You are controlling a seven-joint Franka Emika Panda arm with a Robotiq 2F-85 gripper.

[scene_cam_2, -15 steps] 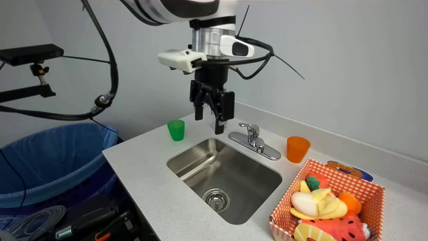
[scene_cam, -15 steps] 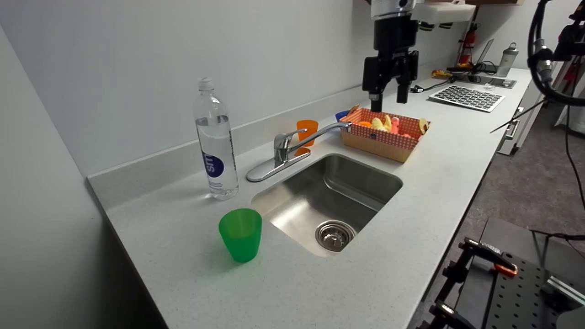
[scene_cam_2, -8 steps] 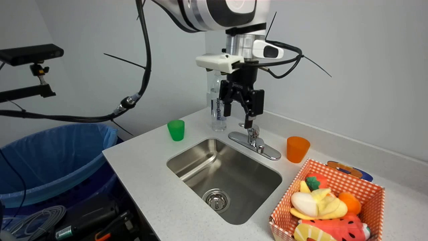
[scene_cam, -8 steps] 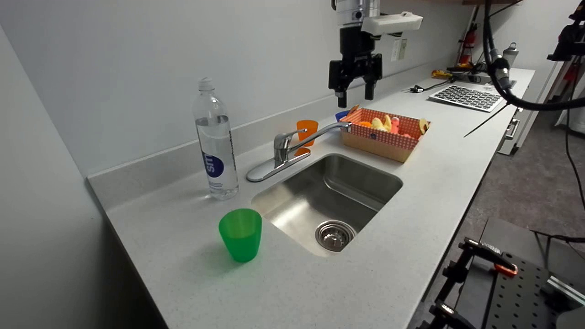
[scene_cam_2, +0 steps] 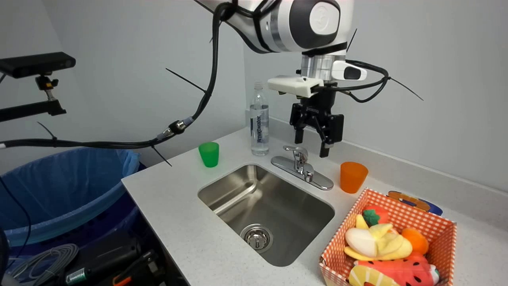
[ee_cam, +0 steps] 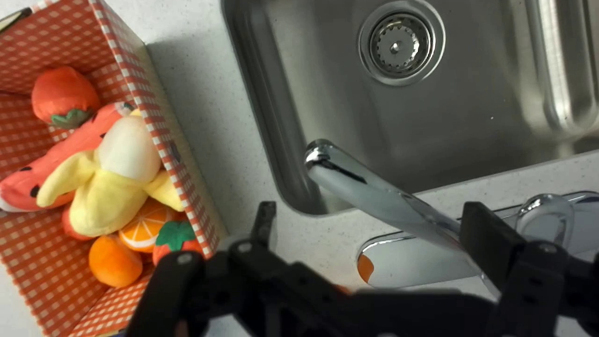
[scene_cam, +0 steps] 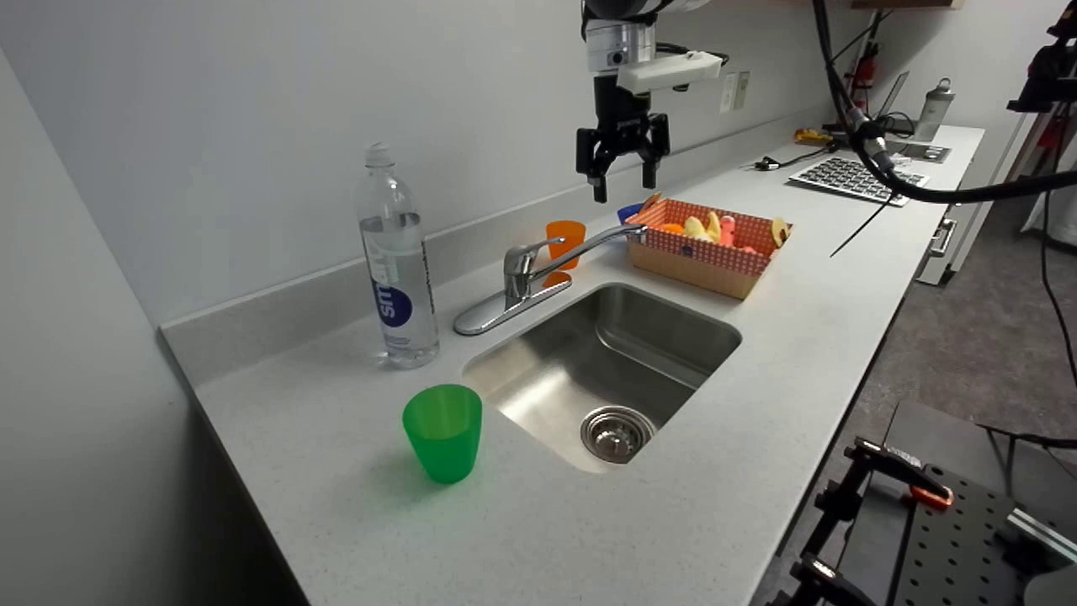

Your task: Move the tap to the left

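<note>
Arm (scene_cam_2: pixel 283 28): I have carried it toward the wall (scene_cam_2: pixel 432 119) over the last second; both exterior views agree on this; I judge it to be the approach, the task's own move not yet begun; sink (scene_cam_2: pixel 285 216) and basket (scene_cam: pixel 686 268): unchanged, the basket standing just beside the sink; bottle (scene_cam_2: pixel 260 131): unmoved; in an exterior view it is now clear of the gripper (scene_cam_2: pixel 311 145), which overlapped it earlier.

Tap (scene_cam: pixel 517 276): unmoved, standing between the sink and the wall, with the bottle to one end of it and the orange cup (scene_cam_2: pixel 353 176) to the other; its spout (ee_cam: pixel 388 192) points toward the basket side, so in my judgement the swing to the left is wholly outstanding.

Gripper: hangs near the tap and above it; jaws parted, nothing held; I find it apart from the tap in both exterior views; the clearance I cannot gauge; fingers (ee_cam: pixel 489 243): in the wrist view one overlaps the spout and the other lies on its basket side; a straight descent could, I judge, set a finger down on the spout; I should line up first, then lower and push from the basket side.
</note>
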